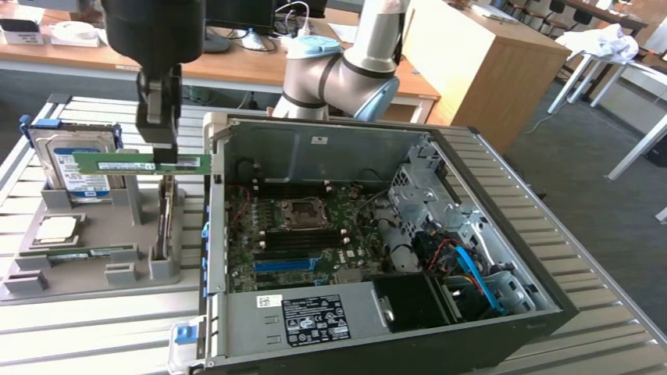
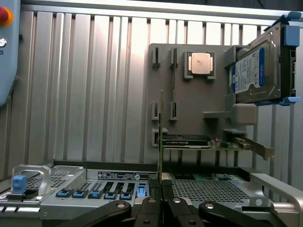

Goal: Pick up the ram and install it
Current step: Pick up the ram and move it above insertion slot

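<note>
Pointing straight down, my arm (image 1: 349, 74) had its fingers (image 1: 165, 145) clamped on the ram (image 1: 115, 162), held level above the grey holder (image 1: 89, 271).

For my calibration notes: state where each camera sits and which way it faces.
Exterior view: off the arm, raised, looking down on the open computer case; shows the arm's shoulder and the gripper shut on the ram.
Wrist view: on the wrist, looking past its fingers down at the grey holder.
Shared: the ram, holder, hard drive and case.
</note>
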